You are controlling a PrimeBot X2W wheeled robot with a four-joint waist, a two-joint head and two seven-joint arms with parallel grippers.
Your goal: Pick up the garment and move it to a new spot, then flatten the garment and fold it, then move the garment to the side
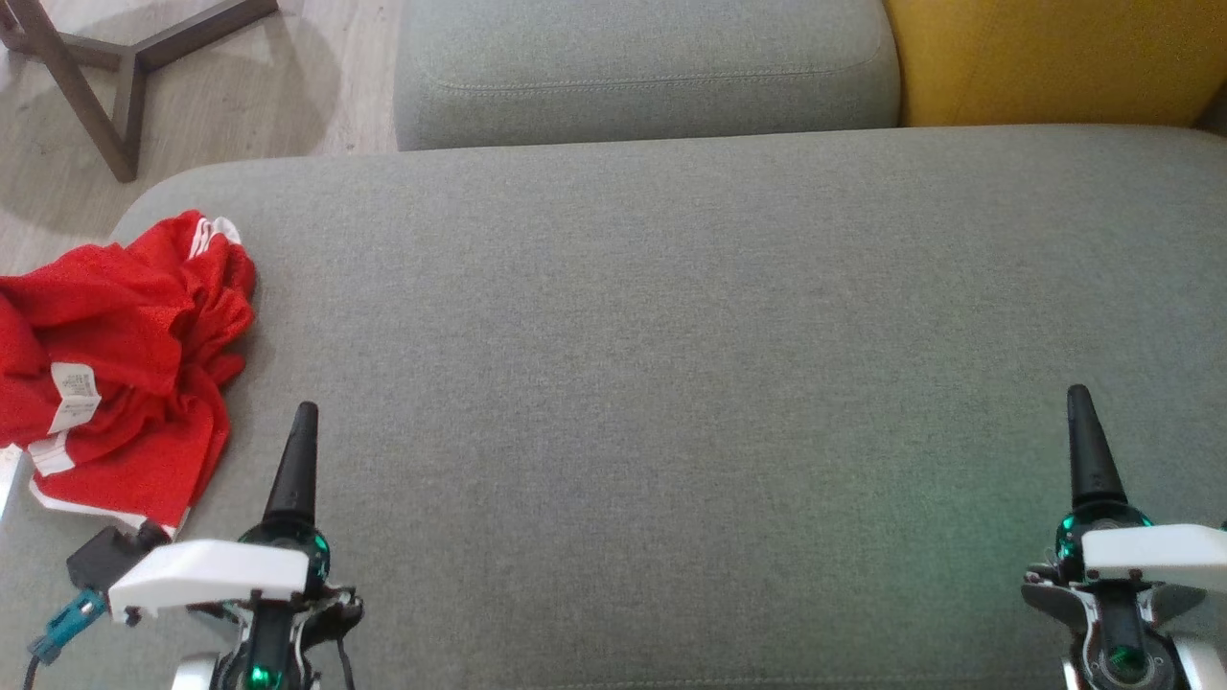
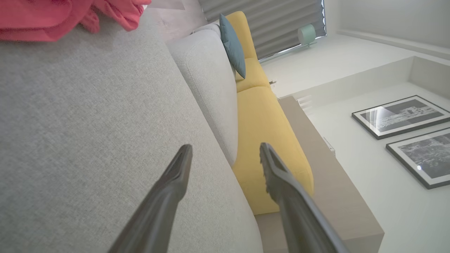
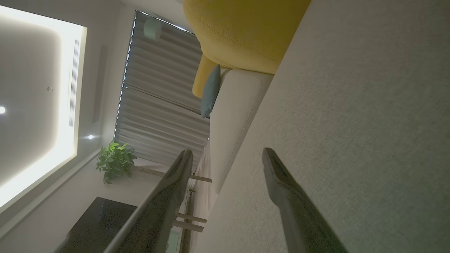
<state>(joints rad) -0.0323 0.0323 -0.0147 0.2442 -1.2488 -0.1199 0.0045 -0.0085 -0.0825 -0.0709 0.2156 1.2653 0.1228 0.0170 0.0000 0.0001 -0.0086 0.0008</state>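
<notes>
Head view: the red garment (image 1: 115, 364) lies in a crumpled heap at the left edge of the grey seat cushion (image 1: 671, 383), and its left part runs out of the picture there, so I cannot tell whether it hangs over the side. The rest of the seat, from the middle to the right edge, is bare fabric.

In the left wrist view the left gripper (image 2: 225, 151) has its two fingers spread wide apart with nothing between them. It hovers over the seat near the front left corner, just beside the heap's near end. In the right wrist view the right gripper (image 3: 227, 154) is likewise spread and empty, near the front right corner and well apart from the garment.

I judge the first step to be in hand: the pick-up has not yet begun, and nothing is flattened or folded. The next move calls for the left arm to swing left over the heap, come down and pinch a good bunch of cloth, then carry it toward the bare middle of the seat.

The heap's long axis runs roughly front to back along the left edge. An end with white stripes (image 1: 206, 230) points toward the rear left corner, and a white-banded hem (image 1: 53, 455) faces the front. A white label (image 1: 75, 395) shows on top, so some of the cloth looks to be inside out. It is too bunched to tell collar from hem with certainty.
</notes>
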